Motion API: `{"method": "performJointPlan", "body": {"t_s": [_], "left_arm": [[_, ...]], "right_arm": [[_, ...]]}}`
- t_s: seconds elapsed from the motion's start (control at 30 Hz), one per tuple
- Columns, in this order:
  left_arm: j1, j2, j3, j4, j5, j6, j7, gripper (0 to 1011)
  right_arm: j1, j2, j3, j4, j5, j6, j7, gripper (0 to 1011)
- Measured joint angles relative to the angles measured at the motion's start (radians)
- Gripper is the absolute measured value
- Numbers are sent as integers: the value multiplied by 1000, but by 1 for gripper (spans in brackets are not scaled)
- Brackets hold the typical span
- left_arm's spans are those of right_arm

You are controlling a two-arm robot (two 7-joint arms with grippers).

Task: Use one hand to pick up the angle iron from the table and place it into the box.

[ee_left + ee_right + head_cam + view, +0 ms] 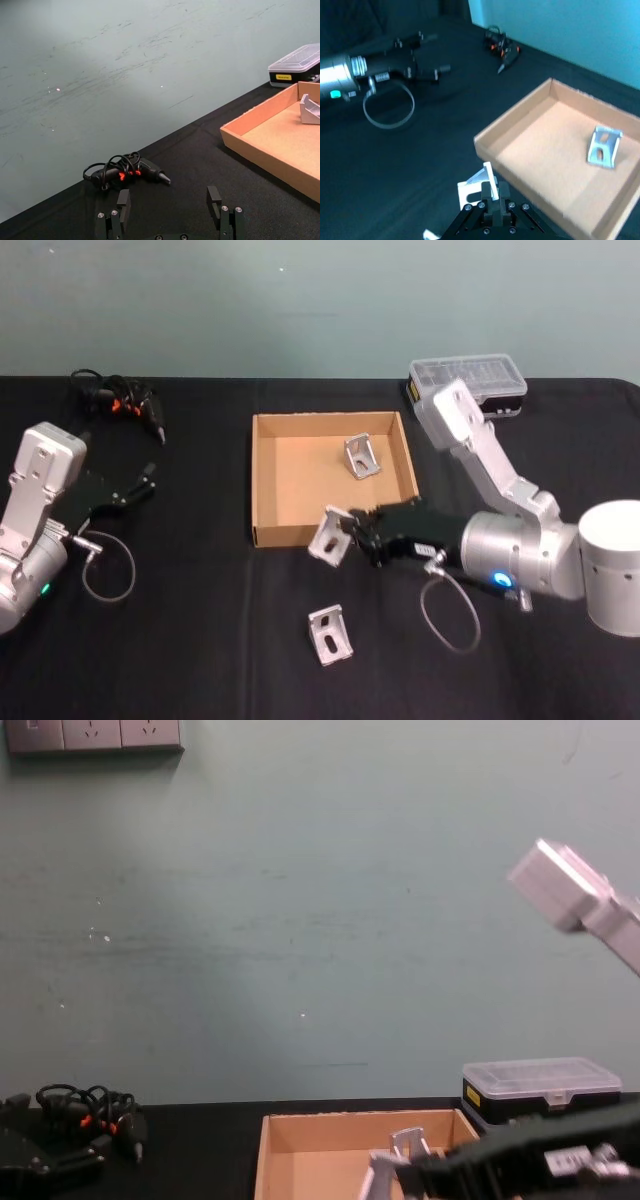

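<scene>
My right gripper [350, 533] is shut on a silver angle iron [329, 536], held well above the table at the front wall of the tan box [300, 480]. In the right wrist view the held angle iron [474, 186] sits at the fingers [491, 192], in front of the box's near corner [485, 142]. Another angle iron [362, 457] lies inside the box, toward its back right. A third one [330, 635] lies on the black table [200, 640] in front. My left gripper [168, 200] is parked open at the far left, with nothing in it.
A clear-lidded plastic case [470, 380] stands behind the box's right corner. A black tool with coiled cable [120, 400] lies at the back left. Wire loops [108, 570] hang from both wrists.
</scene>
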Motion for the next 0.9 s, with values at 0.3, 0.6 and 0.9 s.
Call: {"method": "performJointPlan", "body": {"t_s": [0.3, 0.6, 0.9], "left_arm": [[0, 0, 0, 0, 0, 0, 0, 1000], [0, 0, 0, 0, 0, 0, 0, 1000], [0, 0, 0, 0, 0, 0, 0, 1000]], "right_arm": [[113, -63, -24, 87, 17, 26, -25, 92], [248, -145, -55, 286, 10, 0, -58, 92], [345, -236, -91, 495, -34, -44, -90, 92]]}}
